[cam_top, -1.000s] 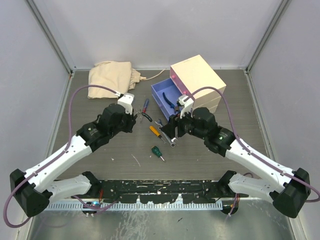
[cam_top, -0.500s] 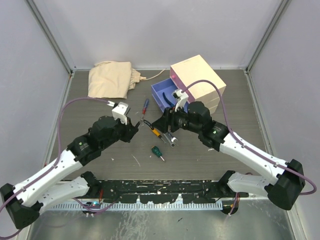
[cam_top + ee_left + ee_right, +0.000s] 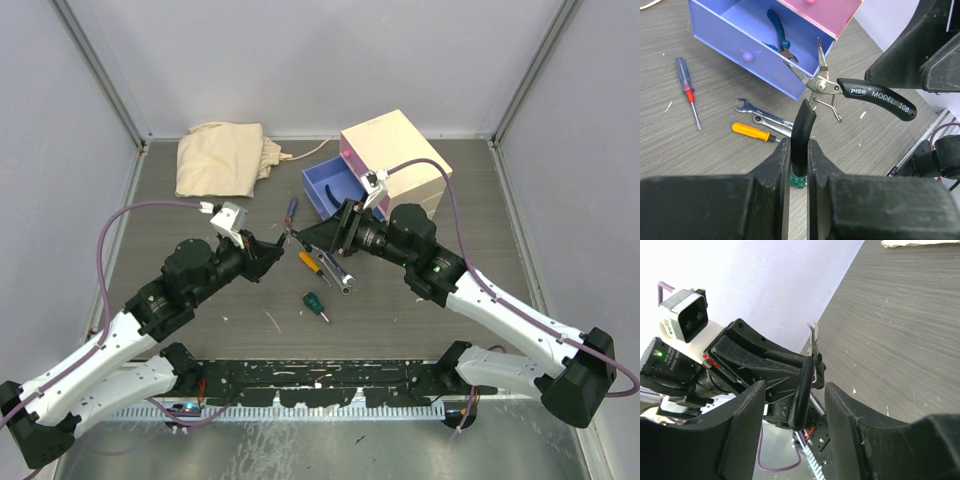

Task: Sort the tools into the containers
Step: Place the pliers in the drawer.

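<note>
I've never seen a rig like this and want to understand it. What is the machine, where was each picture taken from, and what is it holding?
These are two robot arms bolted at the near edge of a grey wood-grain table. The wide picture looks down from above and behind them. The other two come from a small camera on each wrist.

The left tool is shut on one handle of the black-handled long-nose pliers, held above the table. The right tool is open, its fingers either side of the pliers without gripping.

On the table lie an orange-handled screwdriver, a stubby green-handled screwdriver, two silver spanners, a slim red-and-blue screwdriver and a beige cloth. The cream box-shaped chest has its blue drawer pulled out, with blue-handled pliers inside.
</note>
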Controlling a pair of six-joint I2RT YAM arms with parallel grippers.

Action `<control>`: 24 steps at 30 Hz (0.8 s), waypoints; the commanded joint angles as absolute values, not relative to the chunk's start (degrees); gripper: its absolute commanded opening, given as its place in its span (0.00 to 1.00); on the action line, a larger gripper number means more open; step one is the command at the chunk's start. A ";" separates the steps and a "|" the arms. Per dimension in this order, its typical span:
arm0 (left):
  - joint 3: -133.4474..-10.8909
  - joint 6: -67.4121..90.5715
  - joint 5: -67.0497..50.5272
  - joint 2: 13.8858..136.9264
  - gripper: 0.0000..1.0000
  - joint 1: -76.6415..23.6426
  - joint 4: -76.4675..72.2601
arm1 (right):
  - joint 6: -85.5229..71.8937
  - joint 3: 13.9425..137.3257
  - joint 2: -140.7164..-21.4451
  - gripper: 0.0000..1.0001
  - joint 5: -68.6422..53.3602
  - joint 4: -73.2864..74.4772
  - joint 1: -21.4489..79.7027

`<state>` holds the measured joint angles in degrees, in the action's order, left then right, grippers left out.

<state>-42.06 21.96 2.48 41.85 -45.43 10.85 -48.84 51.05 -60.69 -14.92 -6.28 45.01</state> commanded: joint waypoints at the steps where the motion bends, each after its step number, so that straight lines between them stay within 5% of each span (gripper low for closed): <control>1: -41.93 23.03 0.55 40.95 0.00 -45.80 2.51 | -54.91 51.40 -60.49 0.55 -16.72 -10.88 45.14; 13: -42.27 22.51 0.02 42.25 0.00 -45.81 0.87 | -57.28 50.96 -61.82 0.48 -19.44 -11.55 45.16; 24: -41.55 22.52 0.13 42.09 0.00 -45.79 0.88 | -59.13 50.17 -62.42 0.21 -20.09 -14.34 45.15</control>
